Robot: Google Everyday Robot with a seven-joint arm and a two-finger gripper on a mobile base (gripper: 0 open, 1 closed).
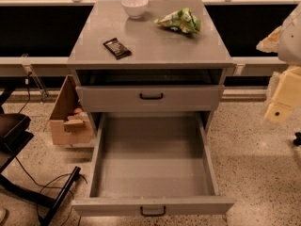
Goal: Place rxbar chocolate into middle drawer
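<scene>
Task status: not yet executed.

1. The rxbar chocolate (117, 48) lies flat on the tabletop (160, 48), left of centre in the upper part of the frame, near the front edge. Nothing is gripping it.
2. The middle drawer (153, 159) is pulled fully out at the bottom centre of the frame. Its grey floor is bare, and its black handle (153, 211) faces the lower edge.
3. The claw (281, 100) hangs at the right edge of the frame, beside the cabinet and well apart from the bar. It carries nothing visible. It is fully apart.

Judged remaining: reach to the bar, grasp it, carry it down and forward, and release it over the drawer floor. The drawer needs no further opening.

Surface: the tabletop is flat grey with a dull sheen. It also carries a white bowl (134, 6) at the rear and a green-and-white snack bag (180, 21) to the right rear. Both are clear of the bar.

Room: a closed drawer panel (151, 96) sits above the open drawer. The speckled floor (254, 173) holds a cardboard box (70, 119) at the left, with black cables (42, 182) at the lower left.
</scene>
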